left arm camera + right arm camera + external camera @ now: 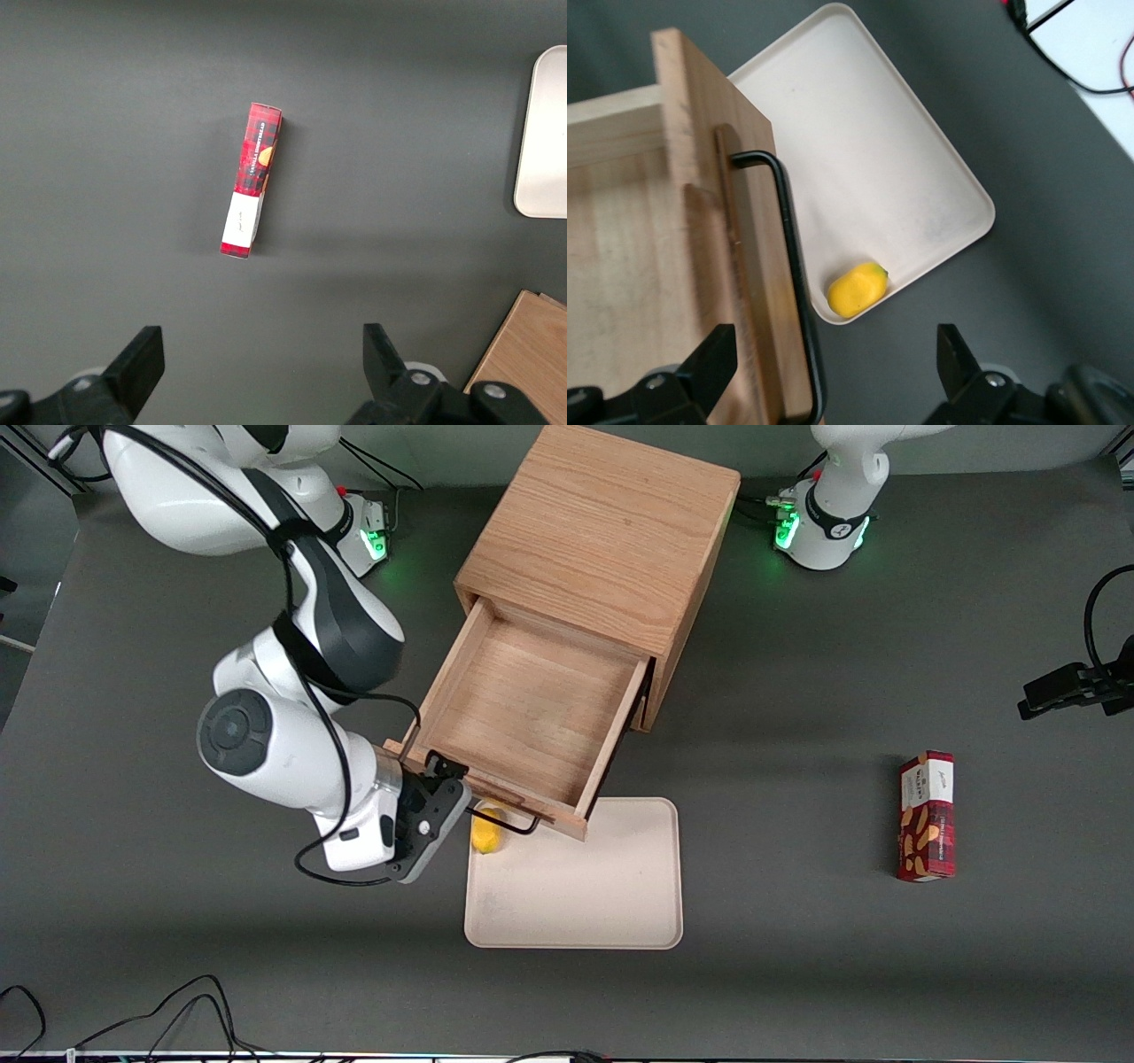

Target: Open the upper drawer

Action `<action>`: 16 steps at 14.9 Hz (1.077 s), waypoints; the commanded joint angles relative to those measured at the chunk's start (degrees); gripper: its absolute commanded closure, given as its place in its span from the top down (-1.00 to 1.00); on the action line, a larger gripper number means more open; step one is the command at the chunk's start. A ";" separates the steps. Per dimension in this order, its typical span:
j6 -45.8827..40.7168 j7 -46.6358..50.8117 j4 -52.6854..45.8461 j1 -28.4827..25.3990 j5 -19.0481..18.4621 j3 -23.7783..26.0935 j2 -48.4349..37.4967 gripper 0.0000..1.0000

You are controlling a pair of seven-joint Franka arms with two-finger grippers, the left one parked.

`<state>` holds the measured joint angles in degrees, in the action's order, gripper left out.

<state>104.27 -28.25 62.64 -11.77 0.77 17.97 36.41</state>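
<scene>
Hovering pincer: the pincer (440, 802) hangs released at the working arm's end of the drawer front, fingers (700, 367) spread on both sides of the handle (793, 266), not touching it.
Upper drawer: the upper drawer (523, 708) is pulled far out of the cabinet (602, 531), its inside bare, its front over the tray edge.
Tray: the beige tray (576, 895) lies on the tabletop (797, 779), nearer the front camera than the cabinet.
Yellow thing: a small yellow thing (486, 831) lies in the tray corner.
Box: a red box (927, 816) lies toward the parked arm's end.
</scene>
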 commanded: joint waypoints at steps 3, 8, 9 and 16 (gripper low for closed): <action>-5.13 1.35 12.03 2.62 -1.47 -0.05 -13.62 1.00; -8.37 9.86 29.27 5.79 -1.65 -0.30 -30.33 1.00; -10.04 12.05 30.60 7.01 -1.65 -0.31 -31.48 1.00; -17.34 35.77 29.56 19.85 1.16 0.31 -34.04 1.00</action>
<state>88.62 -0.18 92.10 6.29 0.57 17.48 4.17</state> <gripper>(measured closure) 0.000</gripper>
